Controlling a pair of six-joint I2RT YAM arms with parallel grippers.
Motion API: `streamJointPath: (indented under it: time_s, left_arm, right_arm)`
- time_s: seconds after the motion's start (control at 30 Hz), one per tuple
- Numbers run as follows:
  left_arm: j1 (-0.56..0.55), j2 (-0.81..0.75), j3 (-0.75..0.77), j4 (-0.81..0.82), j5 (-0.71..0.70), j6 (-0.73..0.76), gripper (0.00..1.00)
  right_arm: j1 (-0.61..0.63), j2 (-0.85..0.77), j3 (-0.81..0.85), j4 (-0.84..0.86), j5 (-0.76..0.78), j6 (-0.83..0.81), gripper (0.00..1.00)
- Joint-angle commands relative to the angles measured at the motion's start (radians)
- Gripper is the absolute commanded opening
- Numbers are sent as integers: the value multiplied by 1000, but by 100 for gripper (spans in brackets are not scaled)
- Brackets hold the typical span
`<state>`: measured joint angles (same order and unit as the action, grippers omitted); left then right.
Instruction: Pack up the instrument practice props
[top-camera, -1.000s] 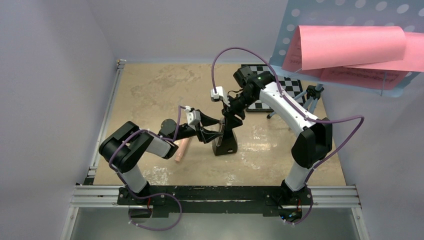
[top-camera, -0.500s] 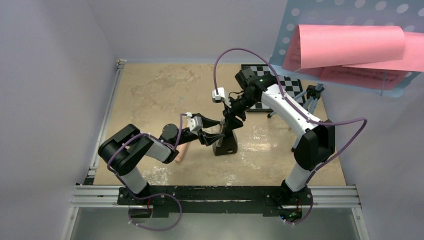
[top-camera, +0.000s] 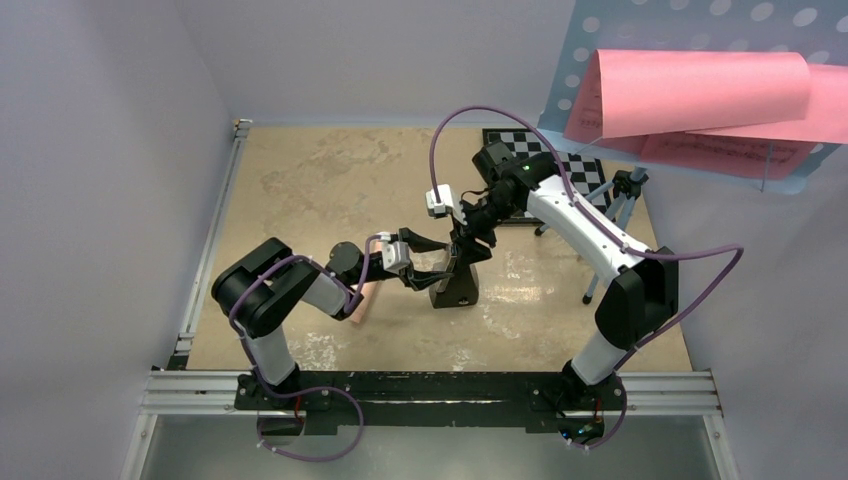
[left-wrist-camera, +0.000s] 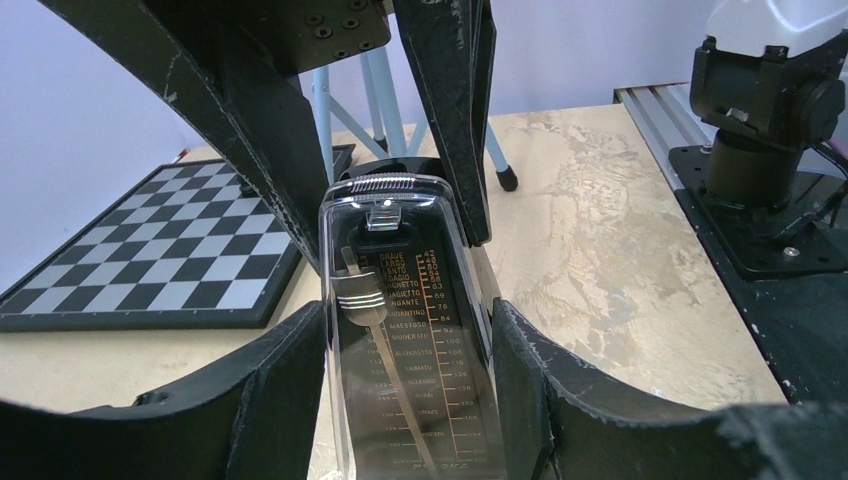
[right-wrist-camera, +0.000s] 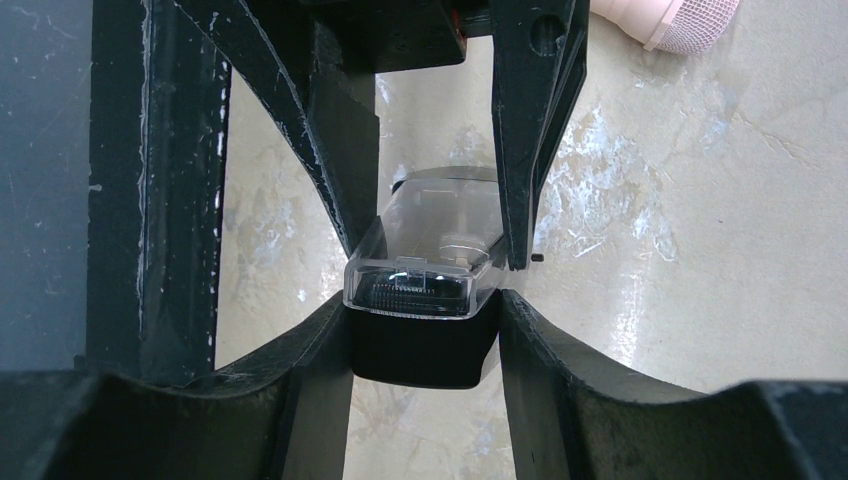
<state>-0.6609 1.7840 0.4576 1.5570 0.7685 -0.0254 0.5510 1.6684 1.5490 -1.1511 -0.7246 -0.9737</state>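
Two robot arms meet over one prop at mid-bench. At the left, the peach-pink microphone (top-camera: 365, 300) lies on the bench (top-camera: 300, 180), just beside the left arm. The left gripper (top-camera: 432, 272) pinches the lower flanks of the metronome (top-camera: 458, 285), its fingers pressed against both sides. The right gripper (top-camera: 468, 252) comes down from the far side and clamps the same metronome nearer its top. Far right, the chessboard (top-camera: 585, 175) lies flat, and the light-blue music stand (top-camera: 600, 30) holds the pink pages (top-camera: 700, 95).

The likely hazard is the double hold. If the arms pull in different directions, the metronome could twist between the fingers or skid out, since its clear cover looks smooth and its sides taper upward. If one gripper lets go while the other holds off-centre, it could tip. A sweep by the left arm could also knock the microphone.

The metronome stands upright. It is a small black pyramid with a glossy transparent front, and behind that are a silver pendulum weight and a gold-printed tempo scale.
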Motion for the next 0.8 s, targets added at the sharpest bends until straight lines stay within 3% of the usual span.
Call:
streamJointPath:
  time_s: [0.0,0.5,0.67,0.77]
  left_arm:
    - [-22,111,28,0,83,78,0]
    - [-31,89,-91,-2,-9,-118,0]
    - [-38,84,-118,-4,-18,-84,0]
    - [-42,93,-75,-133,-89,-65,0]
  right_arm:
    - [80,83,-44,86,-165,-19,0]
    - [79,94,-66,206,-130,123,0]
    - [77,67,-113,271,-116,152,0]
    - [77,66,-114,246,-112,110,0]
